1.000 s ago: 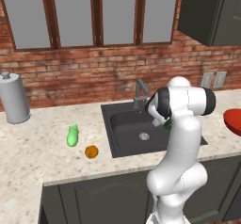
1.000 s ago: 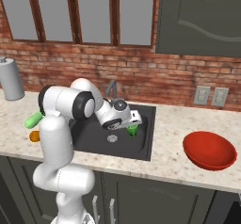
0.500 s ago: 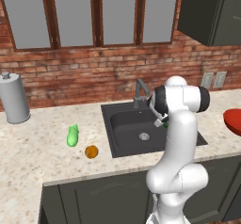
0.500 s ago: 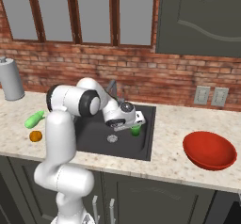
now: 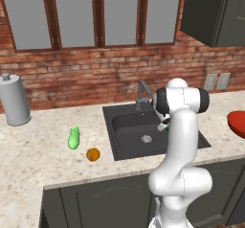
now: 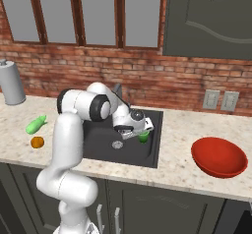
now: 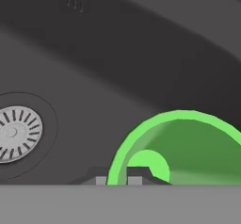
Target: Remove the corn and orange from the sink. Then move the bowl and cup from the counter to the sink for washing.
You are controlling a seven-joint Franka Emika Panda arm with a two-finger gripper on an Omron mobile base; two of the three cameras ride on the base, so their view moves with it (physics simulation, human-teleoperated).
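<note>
My gripper (image 6: 139, 131) is shut on the rim of the green cup (image 6: 143, 137) and holds it inside the dark sink (image 6: 98, 139), near the right wall. In the hand view the cup (image 7: 188, 148) opens toward the camera at my gripper (image 7: 115, 178), with the silver drain (image 7: 16, 133) to its left. The left base view shows a sliver of the cup (image 5: 167, 126) behind the arm. On the counter left of the sink (image 5: 129, 126) lie the corn (image 5: 73, 138) and the orange (image 5: 93, 154). The red bowl (image 6: 219, 157) sits on the counter to the right.
A dark faucet (image 5: 142, 93) rises at the back edge of the sink. A grey metal canister (image 5: 14, 100) stands far left against the brick wall. Two wall outlets (image 6: 220, 100) sit above the counter right of the sink.
The arm has swung a little to the right and the hand has carried the cup slightly further over and down in the basin. Corn, orange and bowl have stayed put.
</note>
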